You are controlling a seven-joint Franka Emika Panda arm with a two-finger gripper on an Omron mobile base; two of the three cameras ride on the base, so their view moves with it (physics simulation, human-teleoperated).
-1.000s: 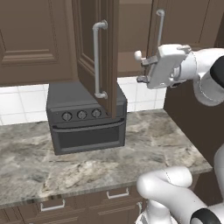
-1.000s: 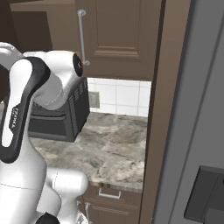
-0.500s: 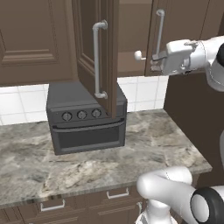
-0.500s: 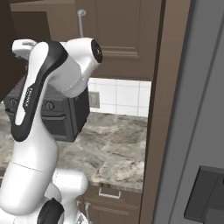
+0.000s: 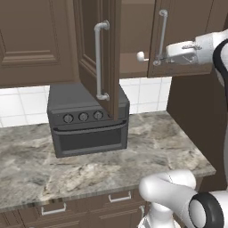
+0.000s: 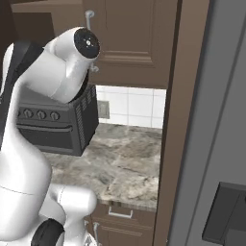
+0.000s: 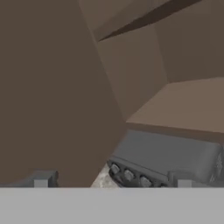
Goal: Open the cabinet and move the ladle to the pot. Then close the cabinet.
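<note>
The dark brown wooden wall cabinet [image 5: 133, 40] is standing with its left door [image 5: 104, 58] swung out over the dark grey toaster oven [image 5: 87, 120], its right door [image 5: 178, 40] shut. The white two-finger gripper [image 5: 149, 57] is hovering beside the right door's silver bar handle [image 5: 161, 38], fingers spread wide, holding nothing. Opening seems half done; next, hooking that handle. I cannot make out the ladle.

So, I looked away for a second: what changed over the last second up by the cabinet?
The tool rose and moved in toward the right door's handle, open and empty. The left door stayed swung open, right door shut; the toaster oven did not move.
</note>
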